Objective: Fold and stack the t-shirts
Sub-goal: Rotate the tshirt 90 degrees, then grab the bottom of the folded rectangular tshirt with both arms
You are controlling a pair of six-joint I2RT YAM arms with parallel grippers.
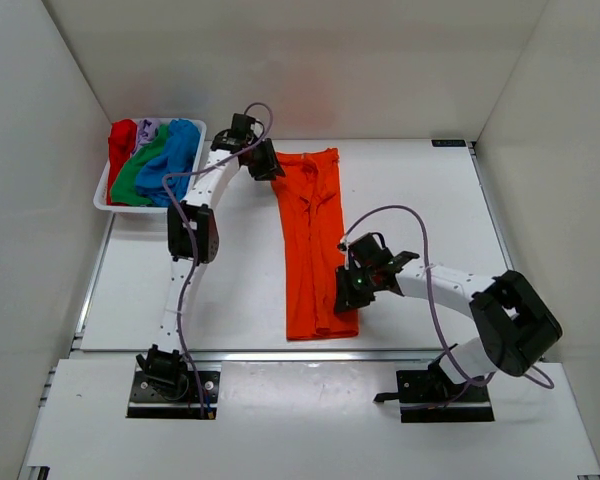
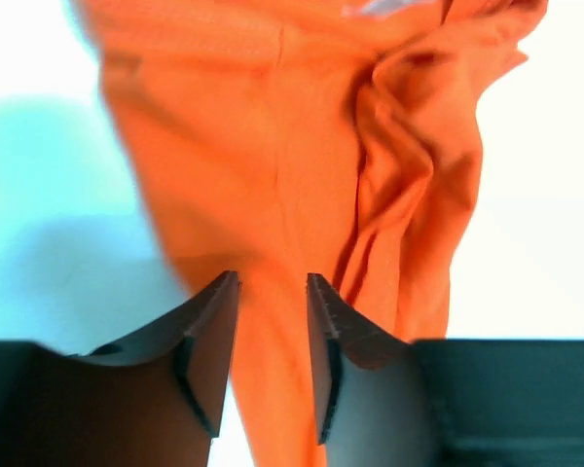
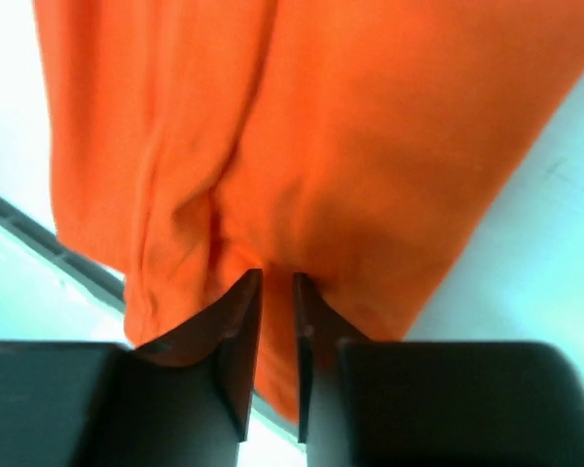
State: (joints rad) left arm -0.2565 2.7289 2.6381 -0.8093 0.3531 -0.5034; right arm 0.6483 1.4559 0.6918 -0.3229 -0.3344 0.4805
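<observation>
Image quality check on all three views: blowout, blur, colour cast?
Top external: even light, sharp, only soft shadows; the orange t-shirt is well exposed. Left wrist: the table is blown out white on the right with a cyan cast on the left, and the cloth is in soft focus. Right wrist: the cloth is blurred up close and the table is cyan-tinted.

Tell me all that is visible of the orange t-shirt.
The orange t-shirt is soft plain cloth, folded into a long narrow strip, wrinkled at its far end. It lies flat on the white table, running from far to near. The right pincer is slightly open over its near right edge; the left pincer is parted over its far left corner.
</observation>
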